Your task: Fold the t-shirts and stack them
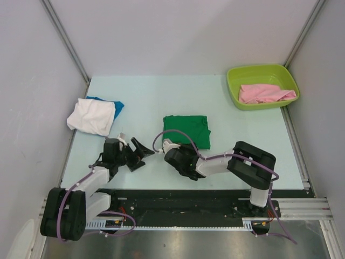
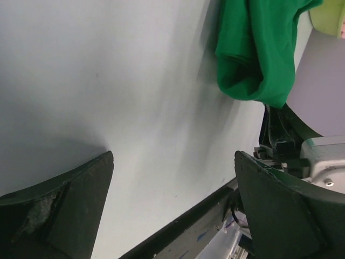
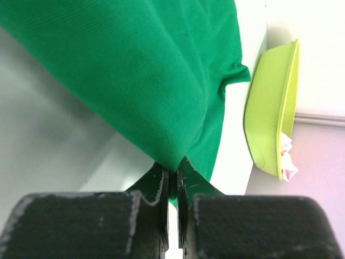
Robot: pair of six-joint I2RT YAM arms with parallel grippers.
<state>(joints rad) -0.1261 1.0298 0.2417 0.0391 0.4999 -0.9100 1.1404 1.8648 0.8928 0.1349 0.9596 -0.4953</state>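
A folded bright green t-shirt (image 1: 187, 129) lies in the middle of the table, and my right gripper (image 1: 168, 144) is shut on its near edge. In the right wrist view the green t-shirt (image 3: 140, 70) is pinched between the two closed fingers (image 3: 161, 181). A white t-shirt (image 1: 91, 116) lies folded at the left on top of a blue t-shirt (image 1: 114, 103). A pink t-shirt (image 1: 265, 93) sits crumpled in the tub. My left gripper (image 1: 131, 151) stands open over bare table, left of the green t-shirt (image 2: 259, 48), holding nothing.
The lime-green plastic tub (image 1: 235, 89) stands at the back right corner, also visible in the right wrist view as the tub (image 3: 267, 118). Grey walls close in the left, back and right. A black rail (image 1: 183, 202) runs along the near table edge.
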